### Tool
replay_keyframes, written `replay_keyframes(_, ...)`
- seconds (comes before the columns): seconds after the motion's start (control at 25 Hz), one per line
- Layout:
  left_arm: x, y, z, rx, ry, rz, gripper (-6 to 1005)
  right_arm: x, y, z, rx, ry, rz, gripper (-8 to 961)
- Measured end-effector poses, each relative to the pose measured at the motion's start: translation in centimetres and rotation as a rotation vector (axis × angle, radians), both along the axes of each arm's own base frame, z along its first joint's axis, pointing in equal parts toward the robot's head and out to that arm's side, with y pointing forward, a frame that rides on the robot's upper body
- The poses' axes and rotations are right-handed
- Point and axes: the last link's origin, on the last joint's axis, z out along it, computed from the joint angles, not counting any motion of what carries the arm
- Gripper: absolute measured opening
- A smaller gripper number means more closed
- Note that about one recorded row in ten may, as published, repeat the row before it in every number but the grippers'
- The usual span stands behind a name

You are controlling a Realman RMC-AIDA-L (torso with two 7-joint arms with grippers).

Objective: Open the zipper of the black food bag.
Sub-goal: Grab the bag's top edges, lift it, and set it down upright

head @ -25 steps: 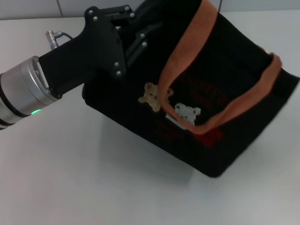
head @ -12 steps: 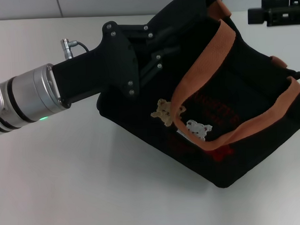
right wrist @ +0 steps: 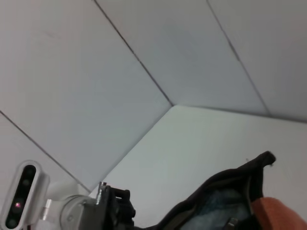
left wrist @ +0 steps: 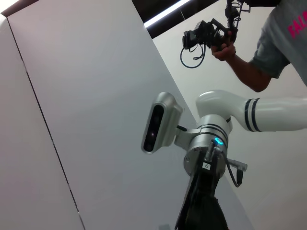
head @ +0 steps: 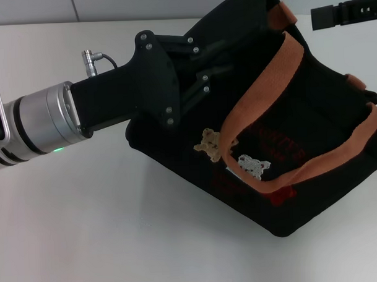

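Black food bag (head: 281, 144) tilted on the white worktop (head: 86, 231), far upper corner raised, orange handles (head: 268, 107) draped over its front face. Left gripper (head: 218, 59) reaching in at the bag's upper far edge, fingers faint against black fabric; nearly closed, most likely pinching the bag's top edge. Right gripper (head: 323, 15) hanging apart beyond the bag's far corner, fingers unreadable; cannot tell how wide apart. In the right wrist view, bag mouth (right wrist: 225, 201) gaping a little, pale lining showing, a small metal piece (right wrist: 232, 223) near the orange strap, perhaps the pull of the zipper. Judged step: steadying the bag's top and finding the pull. Next move likely calls for pinching that pull and drawing along the track. Open worktop on the near side; bag's right end close to the picture's border.
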Motion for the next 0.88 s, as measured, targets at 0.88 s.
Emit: replay_keyframes(0.88,0.7,0.1,0.0,0.007,0.004,-0.043,151,-2.1,3.1,-2.3,-0.05,-0.053,-0.026,578)
